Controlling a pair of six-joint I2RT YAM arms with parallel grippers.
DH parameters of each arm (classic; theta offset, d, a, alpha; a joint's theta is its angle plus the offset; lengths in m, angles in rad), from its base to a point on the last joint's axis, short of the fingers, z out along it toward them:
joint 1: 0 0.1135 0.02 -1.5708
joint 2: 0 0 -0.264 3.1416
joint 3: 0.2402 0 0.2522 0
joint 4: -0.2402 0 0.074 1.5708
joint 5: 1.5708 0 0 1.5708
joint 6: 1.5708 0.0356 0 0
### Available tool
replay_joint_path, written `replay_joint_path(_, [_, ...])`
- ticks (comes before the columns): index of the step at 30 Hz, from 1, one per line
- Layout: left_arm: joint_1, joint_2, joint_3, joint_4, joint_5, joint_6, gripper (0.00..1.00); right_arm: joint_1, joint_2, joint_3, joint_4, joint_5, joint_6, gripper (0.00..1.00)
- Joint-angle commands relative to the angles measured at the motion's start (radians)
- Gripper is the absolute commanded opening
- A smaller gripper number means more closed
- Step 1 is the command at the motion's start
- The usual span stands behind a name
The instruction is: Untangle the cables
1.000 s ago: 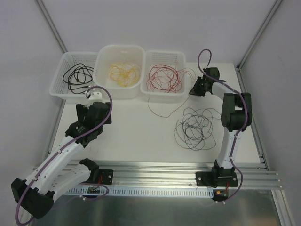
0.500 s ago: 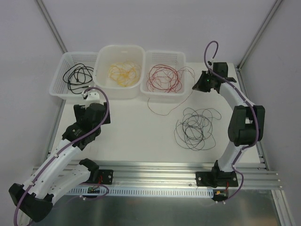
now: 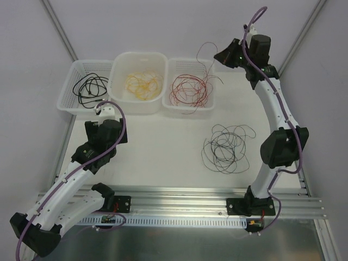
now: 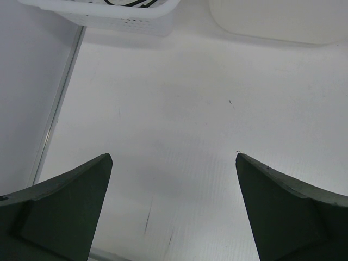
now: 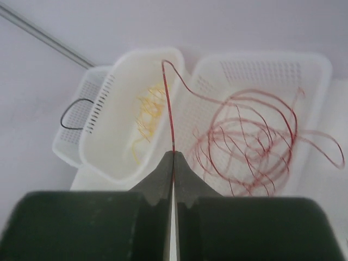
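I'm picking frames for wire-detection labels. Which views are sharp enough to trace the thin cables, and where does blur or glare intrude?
Top external: even light, sharp; the loose black cables trace cleanly. Right wrist: hazy and soft, yet the red cable pinched in the right gripper is traceable. Left wrist: table washed out, left gripper dark, hardly any cable in frame.

Colour key. Red cables (image 3: 187, 89) sit in the right basket (image 3: 210, 68), white with a dotted perforation pattern. Yellow-orange cables (image 3: 144, 84) sit in the middle tub (image 3: 120, 64), plain milky white. Black cables (image 3: 89, 87) sit in the left basket (image 3: 66, 98), white with slotted walls. A separate black tangle (image 3: 224, 147) shows against the white table (image 3: 157, 152). Left arm (image 3: 70, 179) and right arm (image 3: 277, 106): white links, black joints, purple hoses (image 3: 126, 124). Left gripper (image 4: 173, 157) and right gripper (image 5: 173, 163): dark green. Walls (image 3: 174, 27): pale grey.
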Motion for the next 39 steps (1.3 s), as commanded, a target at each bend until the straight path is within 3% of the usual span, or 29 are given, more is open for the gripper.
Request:
replay_joint_path(1, [0.011,-0.001,-0.005,0.015,-0.007,0.001,0.99,0.055,0.115,0.17,0.13,0.006,0.041,0.01])
replay_joint_path(4, [0.011,0.003,-0.006,0.017,-0.009,0.003,0.99,0.074,0.23,0.255,0.135,0.058,0.044,0.01])
replay_joint_path(12, [0.011,0.012,-0.006,0.017,-0.004,0.004,0.99,0.1,0.413,0.183,0.144,0.161,0.027,0.02])
replay_joint_path(16, [0.011,0.018,-0.008,0.017,0.006,0.003,0.99,0.098,0.503,0.209,0.058,0.16,0.029,0.16])
replay_joint_path(17, [0.011,0.022,-0.008,0.017,0.008,0.004,0.99,0.098,0.511,0.21,0.054,0.155,0.024,0.22])
replay_joint_path(18, [0.011,0.023,-0.006,0.017,0.008,0.004,0.99,0.098,0.511,0.203,0.049,0.149,0.021,0.36])
replay_joint_path(24, [0.011,0.026,-0.006,0.017,0.014,0.004,0.99,0.101,0.379,0.132,0.046,0.157,-0.034,0.67])
replay_joint_path(27, [0.013,0.025,-0.003,0.015,0.019,0.004,0.99,0.106,0.275,0.092,0.029,0.166,-0.078,0.73])
replay_joint_path(34, [0.011,0.014,-0.005,0.017,0.022,0.001,0.99,0.184,0.103,0.017,-0.068,0.262,-0.177,0.79])
replay_joint_path(39, [0.011,0.008,-0.003,0.017,0.025,-0.003,0.99,0.304,-0.088,-0.309,0.093,0.483,-0.067,0.78])
